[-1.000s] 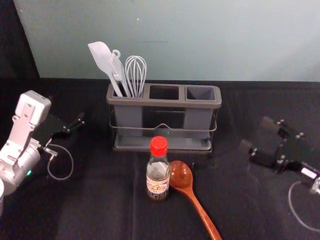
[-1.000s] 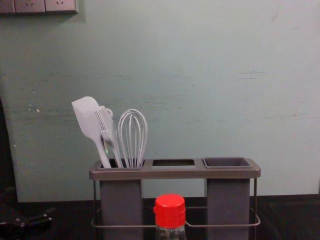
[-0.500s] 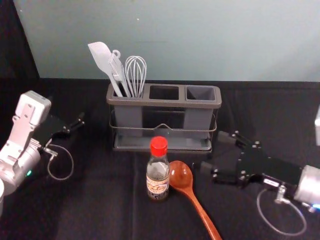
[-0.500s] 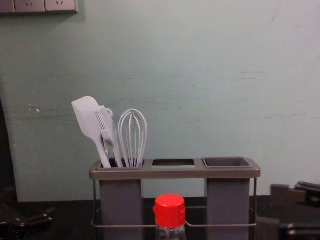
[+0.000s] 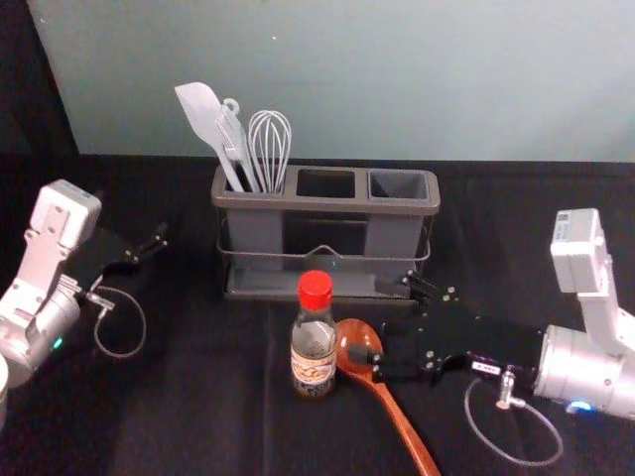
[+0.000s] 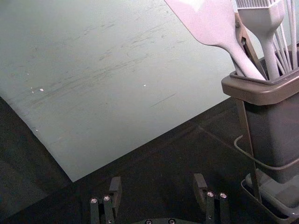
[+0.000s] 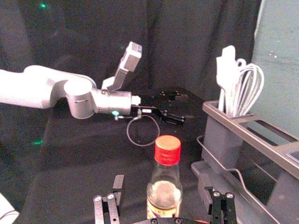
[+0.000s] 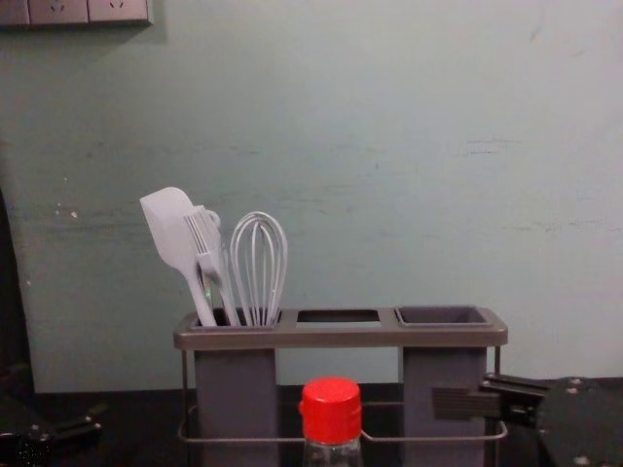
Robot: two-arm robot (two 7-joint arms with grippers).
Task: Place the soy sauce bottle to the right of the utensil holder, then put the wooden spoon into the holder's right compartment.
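scuffed grey-green wall (image 8: 370, 117), wall sockets (image 8: 58, 11), black cloth (image 5: 198, 416), dark draped curtain (image 7: 187, 42)

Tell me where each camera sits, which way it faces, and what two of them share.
Left wrist view: on the wrist, facing the wall and holder past the left gripper.
Right wrist view: on the wrist, facing the bottle past the right gripper; the left arm shows beyond.
Head view: on the head, facing forward and down at the spoon; both grippers show.
Chest view: lower, on the chest, facing forward; both grippers at the sides.
Head and chest views share the bottle and whisk.
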